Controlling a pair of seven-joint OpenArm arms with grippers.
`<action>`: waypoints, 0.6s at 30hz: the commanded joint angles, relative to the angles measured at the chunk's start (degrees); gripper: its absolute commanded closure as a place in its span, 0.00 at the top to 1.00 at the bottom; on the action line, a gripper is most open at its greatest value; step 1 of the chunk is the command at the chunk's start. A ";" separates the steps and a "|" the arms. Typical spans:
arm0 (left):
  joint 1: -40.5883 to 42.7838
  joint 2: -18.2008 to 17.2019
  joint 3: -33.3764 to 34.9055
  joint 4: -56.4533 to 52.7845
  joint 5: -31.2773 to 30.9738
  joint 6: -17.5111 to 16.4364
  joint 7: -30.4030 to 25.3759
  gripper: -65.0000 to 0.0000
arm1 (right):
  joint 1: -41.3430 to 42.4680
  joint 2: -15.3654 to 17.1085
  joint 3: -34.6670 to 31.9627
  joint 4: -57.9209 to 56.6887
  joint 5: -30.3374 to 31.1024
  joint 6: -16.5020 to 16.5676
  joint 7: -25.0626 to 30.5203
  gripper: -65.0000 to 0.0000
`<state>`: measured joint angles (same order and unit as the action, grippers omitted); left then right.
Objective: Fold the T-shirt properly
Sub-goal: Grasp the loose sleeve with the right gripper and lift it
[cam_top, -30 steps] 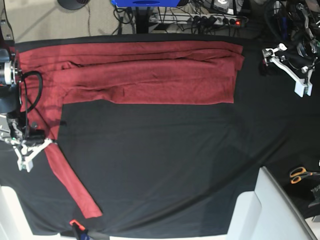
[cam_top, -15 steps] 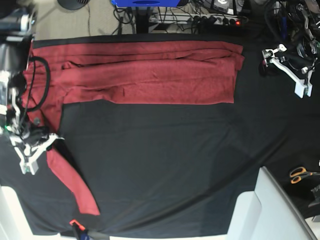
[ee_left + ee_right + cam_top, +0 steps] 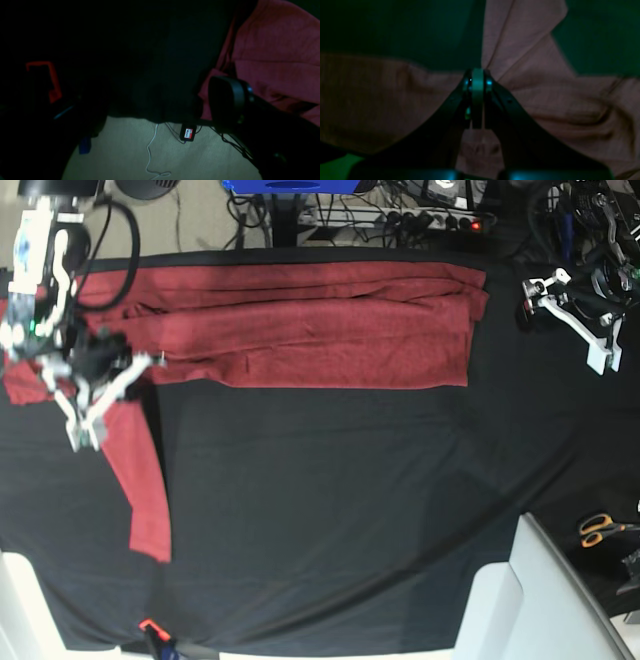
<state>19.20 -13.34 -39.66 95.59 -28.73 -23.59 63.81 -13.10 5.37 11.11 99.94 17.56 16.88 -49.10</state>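
The right end effector (image 3: 88,405), low over the worktop (image 3: 350,510), is clenched on the T-shirt (image 3: 320,325). Its folded body runs lengthwise beyond; one sleeve trails below. The left end effector (image 3: 570,320) is released, well apart.

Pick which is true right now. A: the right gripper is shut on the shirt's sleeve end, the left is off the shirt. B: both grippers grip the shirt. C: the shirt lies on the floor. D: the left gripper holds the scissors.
A: the right gripper pinches the shirt, while the left gripper hangs open off it.
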 commanded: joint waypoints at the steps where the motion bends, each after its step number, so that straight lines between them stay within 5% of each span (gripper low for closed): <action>1: 0.01 -1.03 -0.30 0.89 -0.50 -0.01 -0.73 0.90 | -0.57 -0.31 0.18 1.73 0.59 0.13 0.97 0.00; 18: 0.01 -1.03 -0.30 0.89 -0.32 -0.01 -0.73 0.90 | -10.59 -3.83 -0.43 2.08 0.68 0.30 4.31 0.00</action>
<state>19.25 -13.50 -39.66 95.61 -28.73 -23.59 63.70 -23.86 1.26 10.61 101.12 17.63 16.88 -45.89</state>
